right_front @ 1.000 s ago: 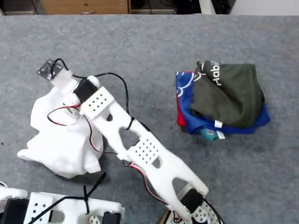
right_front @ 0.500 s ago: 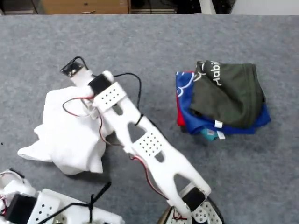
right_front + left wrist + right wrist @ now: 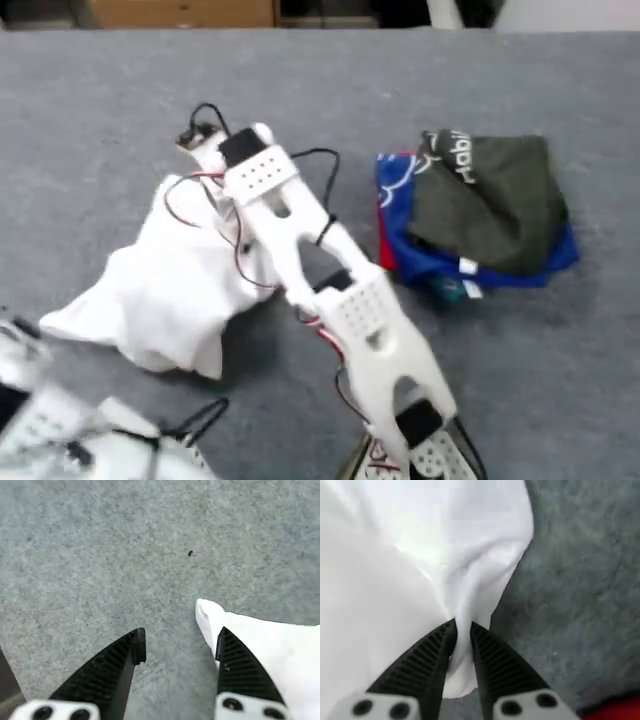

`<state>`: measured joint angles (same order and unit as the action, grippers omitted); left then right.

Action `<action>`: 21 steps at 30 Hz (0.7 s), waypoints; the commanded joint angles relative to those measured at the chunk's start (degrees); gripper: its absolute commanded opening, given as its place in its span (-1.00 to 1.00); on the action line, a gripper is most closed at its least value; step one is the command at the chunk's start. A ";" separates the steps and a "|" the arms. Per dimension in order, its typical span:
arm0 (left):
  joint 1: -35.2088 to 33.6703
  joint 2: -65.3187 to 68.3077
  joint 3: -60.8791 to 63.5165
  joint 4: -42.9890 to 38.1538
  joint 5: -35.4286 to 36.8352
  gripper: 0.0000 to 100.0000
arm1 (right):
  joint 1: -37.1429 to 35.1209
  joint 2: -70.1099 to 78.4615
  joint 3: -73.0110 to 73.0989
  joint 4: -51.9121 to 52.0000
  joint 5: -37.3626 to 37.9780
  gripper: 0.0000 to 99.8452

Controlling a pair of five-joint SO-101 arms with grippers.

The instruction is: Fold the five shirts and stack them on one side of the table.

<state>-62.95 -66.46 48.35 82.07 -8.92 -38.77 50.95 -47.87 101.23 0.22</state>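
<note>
Blurred white lettering (image 3: pixel 456 157) on olive shirt (image 3: pixel 495 210), illegible

Left arm (image 3: pixel 60 430) blurred, cut by frame edge, red shirt (image 3: pixel 384 250) and teal shirt (image 3: pixel 446 288) mostly hidden under green shirt (image 3: pixel 490 205), white shirt (image 3: pixel 270 645) cropped in left wrist view.

Crumpled white cloth shirt (image 3: pixel 395 580): soft, matt, smooth weave, pinched in right gripper (image 3: pixel 462 627), its fingers (image 3: pixel 422 667) matt black ribbed plastic. Left gripper (image 3: pixel 181 640): same ribbed plastic, beneath it fuzzy matt grey felt-like table cover (image 3: pixel 100 555). Folded olive-green cloth shirt (image 3: pixel 490 205): matt.
</note>
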 commanded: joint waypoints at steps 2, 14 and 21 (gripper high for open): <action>8.35 22.90 -21.98 6.77 4.40 -0.54 | 0.31 -12.35 15.60 0.79 2.02 -0.99; 34.02 52.53 -38.07 13.45 15.47 -0.54 | -0.40 -14.20 16.57 1.05 1.93 -0.64; 34.11 60.53 -29.36 3.69 15.12 -0.55 | 0.22 -19.82 13.05 1.05 1.93 -0.64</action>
<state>-29.54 -6.77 17.14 88.92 6.02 -38.68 38.02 -31.96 101.23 1.80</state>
